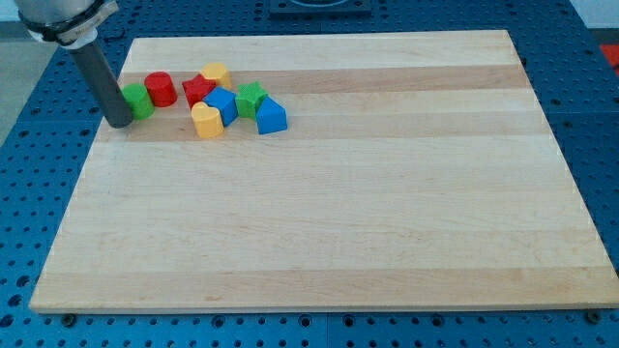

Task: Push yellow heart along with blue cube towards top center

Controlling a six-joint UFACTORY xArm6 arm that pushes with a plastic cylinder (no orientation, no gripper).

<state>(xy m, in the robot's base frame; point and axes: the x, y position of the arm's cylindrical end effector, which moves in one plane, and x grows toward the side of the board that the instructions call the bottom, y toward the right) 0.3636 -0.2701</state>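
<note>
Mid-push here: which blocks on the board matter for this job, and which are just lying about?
For the job:
yellow heart
blue cube, touching the heart
my tip, at the cluster's left end, against the green block

Lying about:
red cylinder
red block
yellow block
green star-like block
blue triangular block

tip [120, 123]: touching green block [137, 101] at its 8 o'clock
yellow heart [205, 121]: touching blue cube [221, 105] at its 7 o'clock
blue triangular block [271, 116]: at the cube's 3 o'clock
</note>
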